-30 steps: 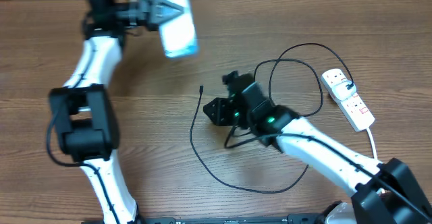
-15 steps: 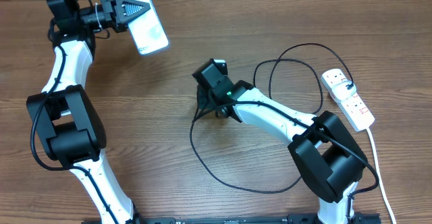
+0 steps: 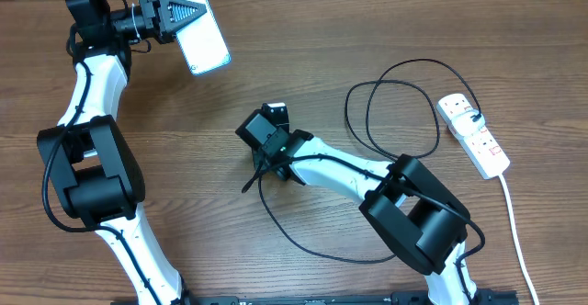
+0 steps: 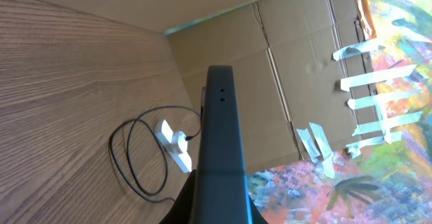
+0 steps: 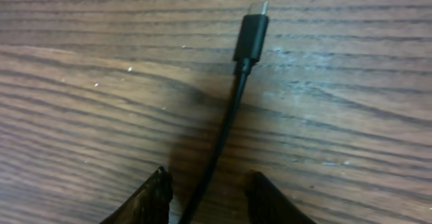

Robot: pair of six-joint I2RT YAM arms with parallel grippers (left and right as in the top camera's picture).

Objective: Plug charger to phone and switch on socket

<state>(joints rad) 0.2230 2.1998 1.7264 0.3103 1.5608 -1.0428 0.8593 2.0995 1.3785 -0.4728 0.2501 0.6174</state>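
The phone (image 3: 203, 39), its light screen up, hangs above the table's far left with my left gripper (image 3: 171, 18) shut on its end. In the left wrist view only its dark edge (image 4: 219, 136) shows between the jaws of that gripper (image 4: 219, 214). The charger (image 3: 312, 245), a thin black cable, loops across the table's middle. Its connector tip (image 5: 252, 34) lies on the wood. My right gripper (image 5: 210, 183) is low over the cable just behind the tip, with its fingers (image 5: 154, 198) apart either side of the cable and clear of it. The white socket (image 3: 474, 135) lies at the right.
The socket's white cord (image 3: 513, 222) runs toward the front right edge. More black cable loops (image 3: 404, 64) lie beside the socket. A cardboard wall (image 4: 270, 82) stands behind the table.
My right gripper has moved slightly left, coming down over the cable's end. The cable's tip still points to the back. The left arm shifted the phone left, then held still.
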